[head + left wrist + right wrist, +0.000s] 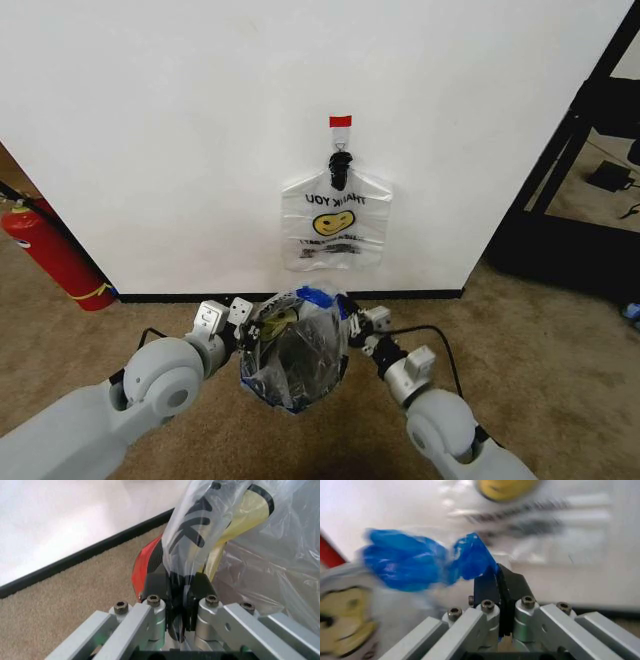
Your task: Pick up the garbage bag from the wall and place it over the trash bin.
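A translucent garbage bag [268, 326] with a yellow smiley and black print is stretched over the black mesh trash bin [297, 365] on the carpet. My left gripper [244, 320] is shut on the bag's edge [200, 536] at the bin's left side, and red and dark mesh of the bin [146, 567] shows just beyond the fingers. At the bin's right side my right gripper [358, 322] is shut on a blue part of the bag [470, 560]. A second bag [335, 222] like it hangs from a black hook on the white wall [180, 130], under a red tape strip.
A red fire extinguisher [55, 255] leans at the wall's left end. A black frame [570, 150] stands at the wall's right corner, with dark items on the floor behind it. A black baseboard [200, 296] runs along the wall. Brown carpet lies around the bin.
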